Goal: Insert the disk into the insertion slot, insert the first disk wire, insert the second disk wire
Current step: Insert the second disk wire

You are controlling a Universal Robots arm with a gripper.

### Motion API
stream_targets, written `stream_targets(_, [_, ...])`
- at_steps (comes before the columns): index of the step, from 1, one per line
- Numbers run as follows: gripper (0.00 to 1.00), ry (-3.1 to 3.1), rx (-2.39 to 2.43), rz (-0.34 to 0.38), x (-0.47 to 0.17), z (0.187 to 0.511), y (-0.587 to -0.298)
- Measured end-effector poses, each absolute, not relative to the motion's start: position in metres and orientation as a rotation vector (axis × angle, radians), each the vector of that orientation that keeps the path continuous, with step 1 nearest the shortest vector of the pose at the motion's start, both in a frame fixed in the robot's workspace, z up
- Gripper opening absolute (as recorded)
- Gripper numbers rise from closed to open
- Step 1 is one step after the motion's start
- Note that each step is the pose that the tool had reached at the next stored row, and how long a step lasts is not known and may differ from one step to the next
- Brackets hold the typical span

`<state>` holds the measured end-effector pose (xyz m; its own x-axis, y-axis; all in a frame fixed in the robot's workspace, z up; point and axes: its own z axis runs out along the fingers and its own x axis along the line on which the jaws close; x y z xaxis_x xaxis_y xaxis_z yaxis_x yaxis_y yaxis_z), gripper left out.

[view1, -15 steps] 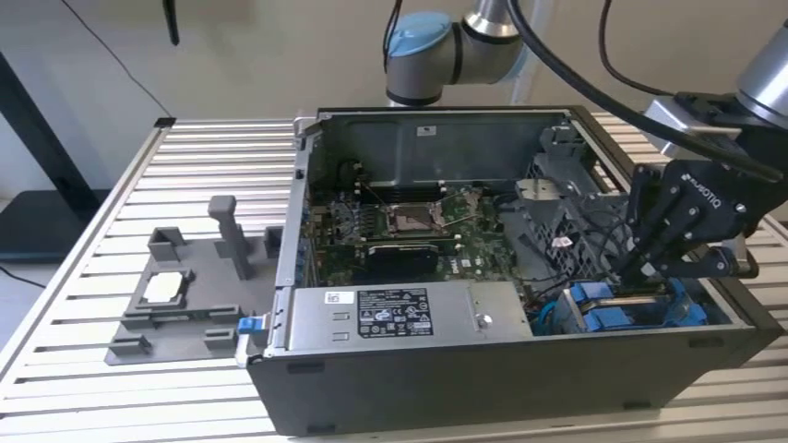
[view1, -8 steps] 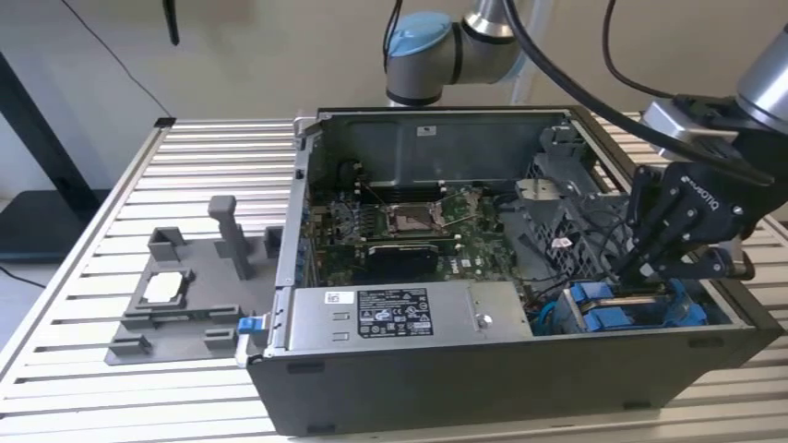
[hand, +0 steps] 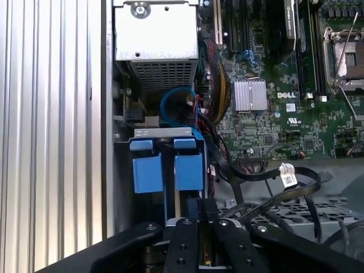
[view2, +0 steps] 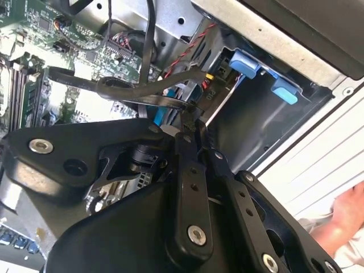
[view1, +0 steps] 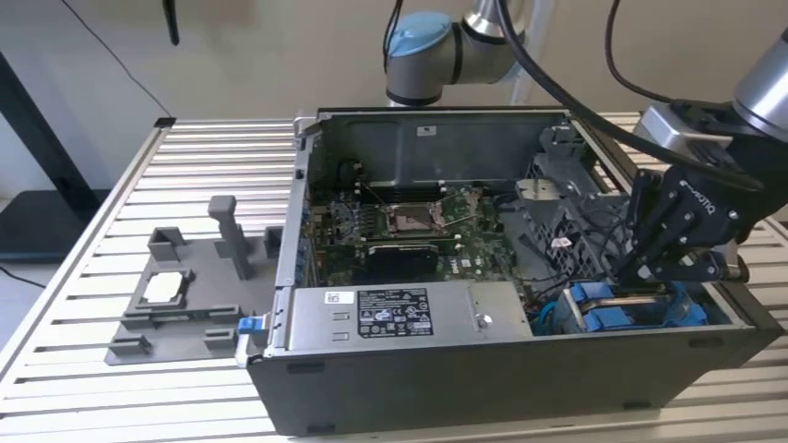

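black gripper fingers, pressed together, hold a cable beside two blue disk tabs in the insertion slot, hemmed by cables.

The disk sits in the insertion slot at the open computer case's front corner on the exterior view's right, beside the power-supply end of the case; its bright blue carrier bracket shows two blue tabs side by side at the slot's mouth; the drive's body is hidden; the grey slot lies against the case's side wall.
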<state>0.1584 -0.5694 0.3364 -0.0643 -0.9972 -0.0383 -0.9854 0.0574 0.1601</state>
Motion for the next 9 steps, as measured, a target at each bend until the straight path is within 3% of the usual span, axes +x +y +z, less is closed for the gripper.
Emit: stream_targets(9, [0.16, -2.232, 2.083, -0.22, 0.1586, 0.3346, -0.5696])
